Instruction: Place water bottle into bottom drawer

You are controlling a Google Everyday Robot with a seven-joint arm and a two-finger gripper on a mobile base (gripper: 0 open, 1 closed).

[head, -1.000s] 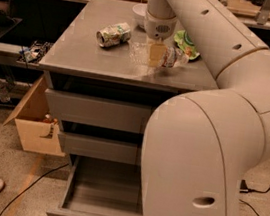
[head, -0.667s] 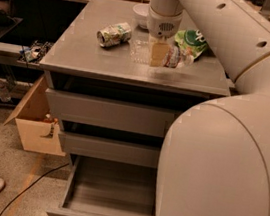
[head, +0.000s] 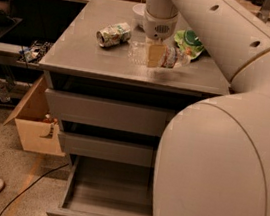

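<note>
Over the grey cabinet top [head: 82, 56], the gripper [head: 155, 56] clamps the water bottle [head: 175, 58], held sideways near the crushed can [head: 113, 33]. Low at the front, the bottom drawer [head: 106, 197] stands pulled out.

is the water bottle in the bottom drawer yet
No, the water bottle is up over the cabinet top at the gripper.

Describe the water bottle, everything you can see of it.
The water bottle is small, clear, crinkled plastic with a coloured label band toward its right end. It is on its side, lengthwise across the view, over the grey cabinet top, to the right of the crushed can. The gripper reaches down from above onto its middle, hiding part of it. Whether the bottle rests on the top or is just lifted cannot be told.
</note>
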